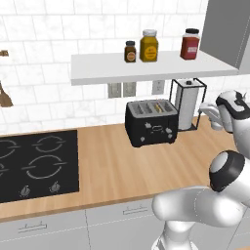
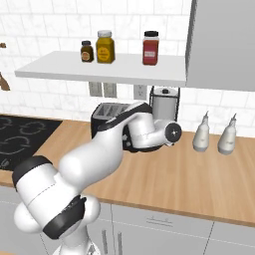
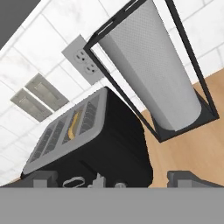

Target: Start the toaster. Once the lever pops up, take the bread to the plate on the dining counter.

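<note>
The black toaster [image 1: 151,123] stands at the back of the wood worktop, its knobbed front panel facing me. The bread [image 3: 75,123] sits down in one slot, just a tan edge showing, and it also shows as a tan strip on the toaster's top [image 1: 157,105]. My gripper [image 3: 113,180] hangs open and empty, to the right of the toaster and a little above its front right corner, looking down over its top. My forearm covers most of the toaster [image 2: 106,115] in the right base view. The plate and the dining counter are out of view.
A paper towel roll in a black wire holder [image 1: 188,104] stands close to the toaster's right. Two white bottles [image 2: 201,134] stand further right. A shelf [image 1: 146,67] with three jars hangs above. A black cooktop [image 1: 34,163] lies to the left.
</note>
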Controlling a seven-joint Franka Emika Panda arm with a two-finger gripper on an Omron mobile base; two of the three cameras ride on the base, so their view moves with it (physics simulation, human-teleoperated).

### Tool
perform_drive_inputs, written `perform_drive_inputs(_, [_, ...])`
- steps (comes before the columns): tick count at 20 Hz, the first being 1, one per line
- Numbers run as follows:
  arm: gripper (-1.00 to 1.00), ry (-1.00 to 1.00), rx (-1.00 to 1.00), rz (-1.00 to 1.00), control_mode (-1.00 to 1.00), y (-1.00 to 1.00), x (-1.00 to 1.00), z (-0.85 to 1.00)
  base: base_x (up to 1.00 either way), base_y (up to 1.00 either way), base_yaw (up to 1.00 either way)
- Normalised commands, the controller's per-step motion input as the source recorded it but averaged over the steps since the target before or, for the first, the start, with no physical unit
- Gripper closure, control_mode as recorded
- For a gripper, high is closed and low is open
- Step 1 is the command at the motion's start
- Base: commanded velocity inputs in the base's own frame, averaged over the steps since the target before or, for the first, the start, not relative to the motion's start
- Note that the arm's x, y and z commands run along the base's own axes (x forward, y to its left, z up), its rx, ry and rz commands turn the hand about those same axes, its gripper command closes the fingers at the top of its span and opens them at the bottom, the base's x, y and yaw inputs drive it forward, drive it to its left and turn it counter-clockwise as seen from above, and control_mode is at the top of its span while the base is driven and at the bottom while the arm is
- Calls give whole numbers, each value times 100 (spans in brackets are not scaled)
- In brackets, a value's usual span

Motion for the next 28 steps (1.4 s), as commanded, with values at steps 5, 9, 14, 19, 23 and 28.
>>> perform_drive_inputs(5, [-100,0,0,0,-100,0,0,0,0,0,0])
perform_drive_inputs(9, [-100,0,0,0,-100,0,0,0,0,0,0])
perform_drive_inputs(14, [-100,0,0,0,-100,0,0,0,0,0,0])
perform_drive_inputs(19, [-100,0,0,0,-100,0,0,0,0,0,0])
perform_drive_inputs(23, [-100,0,0,0,-100,0,0,0,0,0,0])
perform_drive_inputs(28, [-100,0,0,0,-100,0,0,0,0,0,0])
